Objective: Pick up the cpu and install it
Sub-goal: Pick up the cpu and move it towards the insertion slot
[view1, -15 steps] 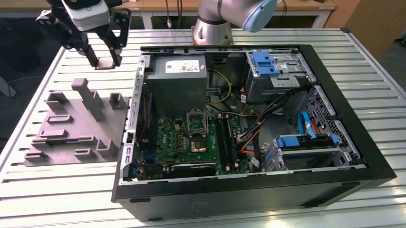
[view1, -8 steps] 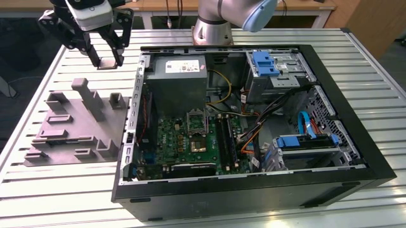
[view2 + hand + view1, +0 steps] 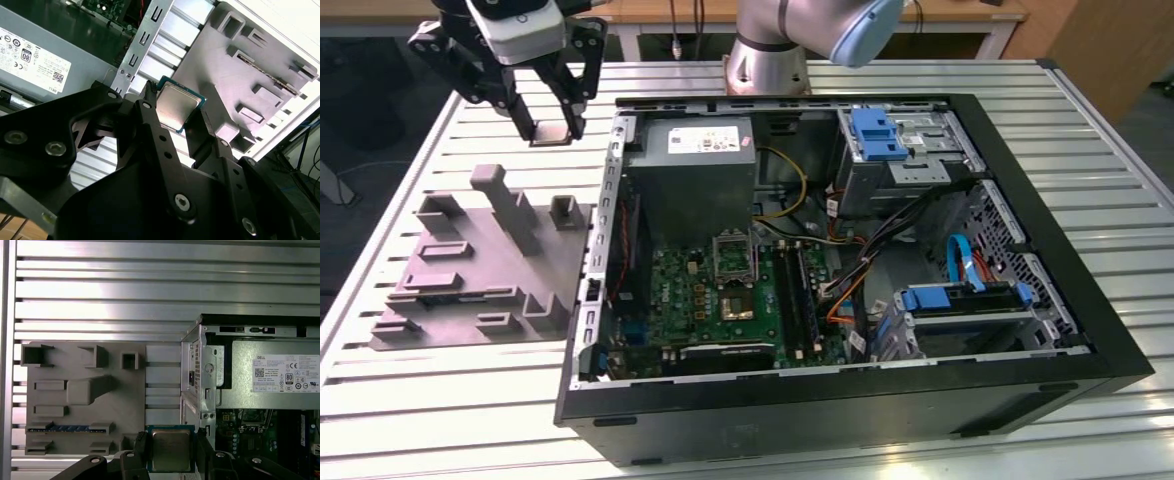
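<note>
Our black gripper [image 3: 555,128] had its jaws clamped on two opposite edges of the cpu [image 3: 178,107], a thin square chip with a silvery-grey metal top. It hung between the grey moulded tray [image 3: 125,410] and the open black computer case [image 3: 854,410]. We judged it light, stiff and fragile underneath, so the edges seemed the right hold.

Beside the computer case [image 3: 854,415], the arm [image 3: 767,55] is silvery-grey metal with a pale blue joint cap [image 3: 867,30]; its gripper [image 3: 555,131] has a white body and 2 black linkage fingers [image 3: 150,135] with silver screws [image 3: 182,202].
</note>
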Motion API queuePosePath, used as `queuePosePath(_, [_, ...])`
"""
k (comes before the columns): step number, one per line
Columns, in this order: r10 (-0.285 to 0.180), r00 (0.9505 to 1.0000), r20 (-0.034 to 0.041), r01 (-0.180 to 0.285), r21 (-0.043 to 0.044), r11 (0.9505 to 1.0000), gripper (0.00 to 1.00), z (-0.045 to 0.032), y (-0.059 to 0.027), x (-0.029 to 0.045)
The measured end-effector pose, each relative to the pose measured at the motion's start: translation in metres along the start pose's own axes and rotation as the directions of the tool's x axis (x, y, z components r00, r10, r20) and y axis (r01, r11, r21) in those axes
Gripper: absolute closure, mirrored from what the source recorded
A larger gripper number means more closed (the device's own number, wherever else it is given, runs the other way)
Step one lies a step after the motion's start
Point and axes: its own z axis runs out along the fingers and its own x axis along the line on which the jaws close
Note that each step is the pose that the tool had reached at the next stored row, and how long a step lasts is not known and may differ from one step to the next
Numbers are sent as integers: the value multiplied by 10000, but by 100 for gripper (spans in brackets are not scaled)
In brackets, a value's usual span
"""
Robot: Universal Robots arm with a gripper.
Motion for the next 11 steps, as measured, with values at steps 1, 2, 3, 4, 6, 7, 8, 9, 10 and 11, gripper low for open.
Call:
queuePosePath(1, [1,10000,0,-1,0,10000,53,0,0,-5])
queuePosePath(2, [1,10000,0,-1,0,10000,53,0,0,-11])
queuePosePath(3, [0,10000,-1,0,1,10000,53,0,0,-16])
queuePosePath(4, [0,10000,-1,0,0,10000,53,0,0,-22])
queuePosePath(6, [0,10000,0,0,0,10000,53,1,0,-33])
queuePosePath(7, [1,10000,0,-1,0,10000,53,1,0,-38])
queuePosePath(8, [0,10000,0,0,0,10000,53,1,0,-43])
queuePosePath(9, [1,10000,0,-1,0,10000,53,1,0,-48])
queuePosePath(10, [0,10000,-1,0,0,10000,53,1,0,-53])
queuePosePath(11, [0,10000,0,0,1,10000,53,1,0,-59])
